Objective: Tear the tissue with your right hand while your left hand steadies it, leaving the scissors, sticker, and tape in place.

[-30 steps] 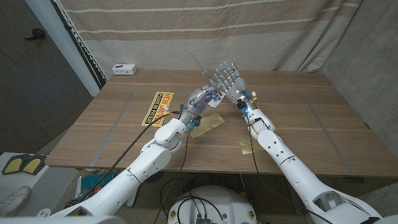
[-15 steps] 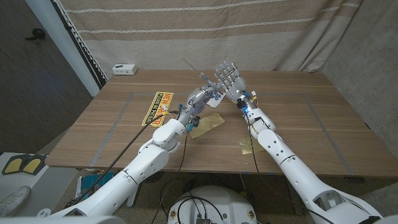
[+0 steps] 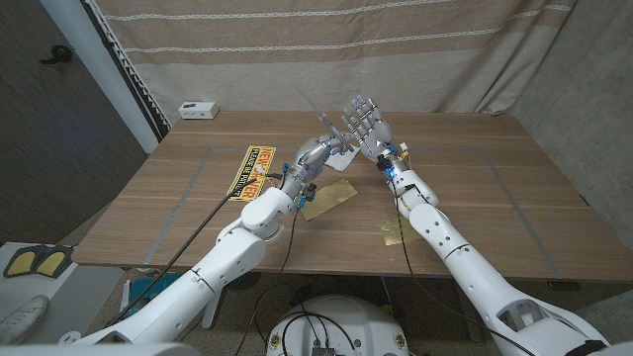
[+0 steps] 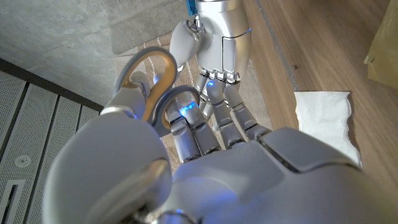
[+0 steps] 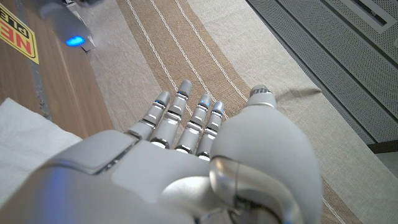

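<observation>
My left hand [image 3: 315, 155] is raised over the middle of the table and grips the scissors; their orange handle loops [image 4: 149, 68] sit around its fingers, and the thin blades [image 3: 309, 104] point up and away. Just to its right, my right hand [image 3: 362, 126] is lifted with its fingers spread and nothing in it; it also appears in the left wrist view [image 4: 214, 50]. The white tissue [image 4: 326, 121] lies folded on the wood below both hands, untouched, and shows again in the right wrist view [image 5: 25, 143]. The yellow sticker [image 3: 252, 170] lies left of my left arm.
Two tan flat pieces lie on the table, one [image 3: 331, 198] between my forearms and one [image 3: 391, 232] under my right forearm. A small white box [image 3: 198, 109] sits at the back left corner. A striped curtain [image 3: 326, 49] hangs behind the table.
The scissor blades have wobbled slightly left and back in my left hand. Both hands stay at nearly the same raised spot.
</observation>
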Motion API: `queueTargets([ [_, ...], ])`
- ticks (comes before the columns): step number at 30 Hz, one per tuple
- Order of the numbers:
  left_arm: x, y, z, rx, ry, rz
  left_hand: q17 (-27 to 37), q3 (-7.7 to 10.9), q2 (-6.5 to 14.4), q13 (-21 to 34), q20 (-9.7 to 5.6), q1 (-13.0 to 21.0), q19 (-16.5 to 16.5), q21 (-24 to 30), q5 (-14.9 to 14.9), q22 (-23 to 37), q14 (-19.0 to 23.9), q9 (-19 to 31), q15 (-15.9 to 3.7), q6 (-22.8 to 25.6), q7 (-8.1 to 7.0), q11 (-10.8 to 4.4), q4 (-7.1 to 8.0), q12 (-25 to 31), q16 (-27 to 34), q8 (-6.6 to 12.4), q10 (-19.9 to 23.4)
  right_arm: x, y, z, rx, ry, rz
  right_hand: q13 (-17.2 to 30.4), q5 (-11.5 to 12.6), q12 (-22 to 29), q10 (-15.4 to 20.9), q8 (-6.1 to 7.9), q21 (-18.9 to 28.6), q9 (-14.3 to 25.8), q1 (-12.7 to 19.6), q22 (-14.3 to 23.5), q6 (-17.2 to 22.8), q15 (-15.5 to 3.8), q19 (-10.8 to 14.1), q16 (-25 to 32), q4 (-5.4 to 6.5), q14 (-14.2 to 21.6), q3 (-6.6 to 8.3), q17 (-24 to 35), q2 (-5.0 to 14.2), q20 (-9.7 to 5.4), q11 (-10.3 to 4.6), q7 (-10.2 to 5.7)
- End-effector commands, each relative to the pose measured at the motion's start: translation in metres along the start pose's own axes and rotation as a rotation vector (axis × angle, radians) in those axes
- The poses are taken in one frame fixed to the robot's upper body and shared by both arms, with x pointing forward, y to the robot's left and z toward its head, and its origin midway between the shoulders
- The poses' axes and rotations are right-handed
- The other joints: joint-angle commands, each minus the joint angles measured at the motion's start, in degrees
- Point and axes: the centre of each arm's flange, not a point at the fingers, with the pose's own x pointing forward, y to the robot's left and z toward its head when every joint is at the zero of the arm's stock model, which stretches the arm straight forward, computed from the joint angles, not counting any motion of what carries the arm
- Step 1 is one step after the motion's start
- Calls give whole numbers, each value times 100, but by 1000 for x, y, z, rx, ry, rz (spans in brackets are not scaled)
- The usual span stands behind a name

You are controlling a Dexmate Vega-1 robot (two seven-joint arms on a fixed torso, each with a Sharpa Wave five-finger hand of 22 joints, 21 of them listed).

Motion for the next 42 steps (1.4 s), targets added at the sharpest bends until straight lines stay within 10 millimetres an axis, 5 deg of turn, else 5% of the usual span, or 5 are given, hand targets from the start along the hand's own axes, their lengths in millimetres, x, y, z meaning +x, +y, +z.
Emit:
queueTargets([
  [1, 1, 1, 5, 61, 16, -20, -55, 238, 66, -113, -326, -64, -178, -78, 46, -123, -343, 27, -949, 591, -119, -9, 56, -91, -353, 58, -985, 2, 2, 1, -9, -7, 6, 2, 33, 40, -9, 34, -21, 11, -55, 10, 42, -790, -9, 27, -17, -42, -45, -11, 11, -179, -49, -70],
  [3, 2, 2, 5, 64, 26, -38, -117, 277, 73, -585, -340, -74, -346, -123, 40, -203, -696, 0, -933, 606, -168, -31, 43, -778, -585, 90, -2013, 2, 2, 2, -11, -8, 5, 1, 37, 41, -10, 38, -23, 10, -58, 10, 51, -770, -8, 27, -18, -43, -46, -18, 13, -174, -53, -70],
  [6, 2, 2, 4, 59, 25, -34, -91, 315, 102, -666, -333, -129, -405, -155, 40, -297, -958, -41, -912, 605, -170, -28, 69, -1115, -728, 126, -2525, 2, 2, 2, -12, -8, 4, -2, 44, 43, -13, 44, -26, 7, -66, 11, 67, -766, -5, 30, -18, -42, -49, -27, 17, -175, -58, -87],
  [27, 1, -2, 5, 82, 23, -44, -9, 362, 185, -383, -261, -109, -646, -285, -15, -557, -1679, -229, -773, 667, -28, -14, -5, -1615, -812, 233, -3753, -1, 3, 6, -20, -16, 7, -19, 81, 52, -27, 59, -60, -13, -97, 15, 130, -769, -18, 5, -24, -141, -56, -89, 58, -148, -70, -121],
  [42, -7, -5, 8, 140, -1, 26, 205, 184, 197, 3, -229, -26, -832, -318, -74, -652, -1940, -479, -635, 760, 41, -23, -50, -1196, -247, 275, -3724, -6, 4, 11, -40, -18, 11, -32, 114, 52, -51, 62, -97, -29, -95, 17, 164, -755, -54, -17, -48, -250, -57, -139, 83, -113, -75, -169],
])
